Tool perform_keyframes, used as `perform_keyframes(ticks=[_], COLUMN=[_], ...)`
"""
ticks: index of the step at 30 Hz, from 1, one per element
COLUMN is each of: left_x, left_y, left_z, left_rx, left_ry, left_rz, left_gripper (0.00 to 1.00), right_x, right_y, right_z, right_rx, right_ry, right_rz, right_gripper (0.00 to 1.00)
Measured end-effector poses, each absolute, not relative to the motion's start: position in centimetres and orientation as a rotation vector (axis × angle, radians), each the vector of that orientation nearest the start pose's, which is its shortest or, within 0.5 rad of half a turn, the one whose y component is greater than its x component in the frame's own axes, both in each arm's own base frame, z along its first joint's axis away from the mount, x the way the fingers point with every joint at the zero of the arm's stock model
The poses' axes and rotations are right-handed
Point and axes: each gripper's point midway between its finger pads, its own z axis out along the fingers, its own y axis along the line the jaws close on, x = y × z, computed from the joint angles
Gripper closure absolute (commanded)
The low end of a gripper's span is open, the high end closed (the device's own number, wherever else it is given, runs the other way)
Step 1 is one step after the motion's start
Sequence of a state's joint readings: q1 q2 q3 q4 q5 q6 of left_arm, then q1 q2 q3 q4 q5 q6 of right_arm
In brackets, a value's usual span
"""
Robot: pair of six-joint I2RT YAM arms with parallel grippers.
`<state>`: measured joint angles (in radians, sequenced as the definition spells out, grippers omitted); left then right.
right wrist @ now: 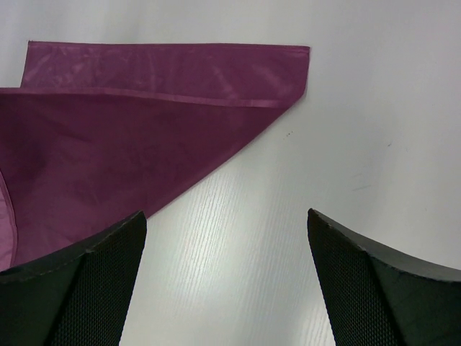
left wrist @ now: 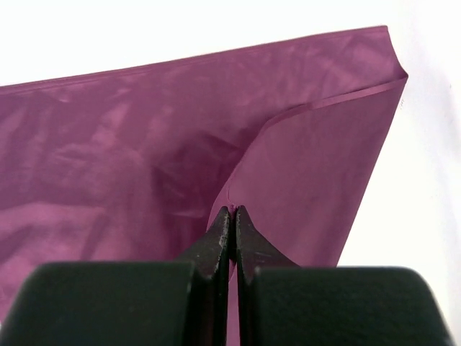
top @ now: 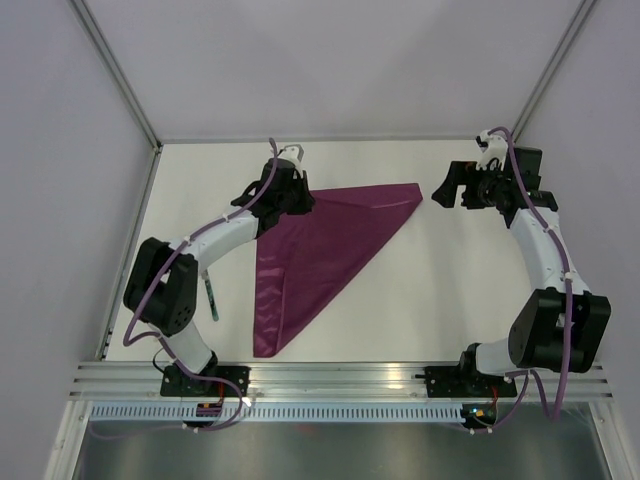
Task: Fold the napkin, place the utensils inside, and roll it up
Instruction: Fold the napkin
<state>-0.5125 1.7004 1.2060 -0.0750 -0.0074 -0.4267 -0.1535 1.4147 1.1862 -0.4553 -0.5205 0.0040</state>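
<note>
- Your left gripper [left wrist: 230, 215] is clenched on the napkin [top: 320, 245]. Its jaws are pinched tight over a raised fold of cloth at the triangle's upper left corner in the top view.
- Your right gripper [top: 441, 186] is released. Its fingers [right wrist: 86, 281] are spread wide over the bare table [top: 450, 300], just right of the napkin's right corner and clear of it.
- The napkin lies centre frame, folded to a triangle. Its top edge runs straight across, and the long slanted edge drops to a tip near the rail [top: 340, 370] at the bottom.
- You have wide white surface open to the right of that slanted edge. There is less room on the left, where your left arm [top: 215, 240] crosses.
- The count is one napkin and two grippers. I can make out one thin dark utensil [top: 210, 298], left of the napkin beside the arm, with its upper end hidden.
</note>
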Motion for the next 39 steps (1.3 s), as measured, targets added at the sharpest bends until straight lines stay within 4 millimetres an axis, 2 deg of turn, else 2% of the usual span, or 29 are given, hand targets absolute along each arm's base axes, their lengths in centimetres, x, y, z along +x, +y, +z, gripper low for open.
perform_keyframes(ticks=[13,24,39], left_x=[44.4,46.1,48.3], left_y=[-21.5,-18.8,-16.3], left_z=[15.2,12.8,12.2], left_rx=[-0.002,-0.069,-0.139], left_ry=[2.179,2.225,2.228], left_rz=[-0.529,-0.493,-0.458], left_gripper=[0.98,0.98,0.98], right_x=[38.9,38.8,38.8], right_y=[2.9,2.9,3.1], right_z=[19.1,19.0,19.0], right_rx=[-0.118,-0.124,-0.138], right_ry=[2.223,2.226,2.226], right_rz=[0.509,0.507,0.506], right_gripper=[0.04,0.04,0.04])
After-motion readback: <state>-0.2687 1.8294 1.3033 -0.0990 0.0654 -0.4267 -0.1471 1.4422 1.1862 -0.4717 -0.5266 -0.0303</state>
